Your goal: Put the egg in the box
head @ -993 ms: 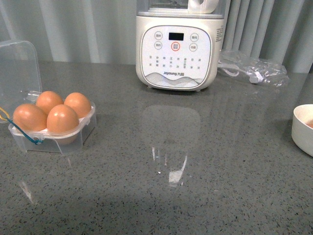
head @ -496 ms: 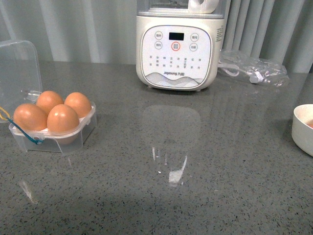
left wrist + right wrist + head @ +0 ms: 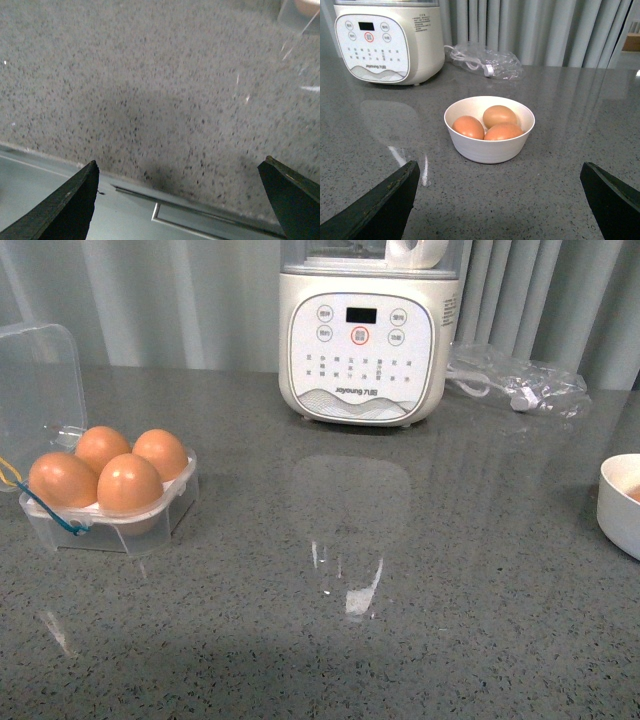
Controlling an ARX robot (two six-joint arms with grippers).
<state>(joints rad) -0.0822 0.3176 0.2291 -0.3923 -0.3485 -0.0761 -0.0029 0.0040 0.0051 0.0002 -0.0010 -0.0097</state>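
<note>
While left tool (image 3: 179, 164) and right tool (image 3: 499, 166) gape, egg (image 3: 129, 483) stands upright (in box (image 3: 150, 528)).

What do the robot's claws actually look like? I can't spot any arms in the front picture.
Only the tips show, and only in the wrist cameras. The left claw and the right claw each have two wedge-shaped fingers, matte and nearly black, narrowing toward their ends. No cables, markings or arm sections are visible in any view.
</note>
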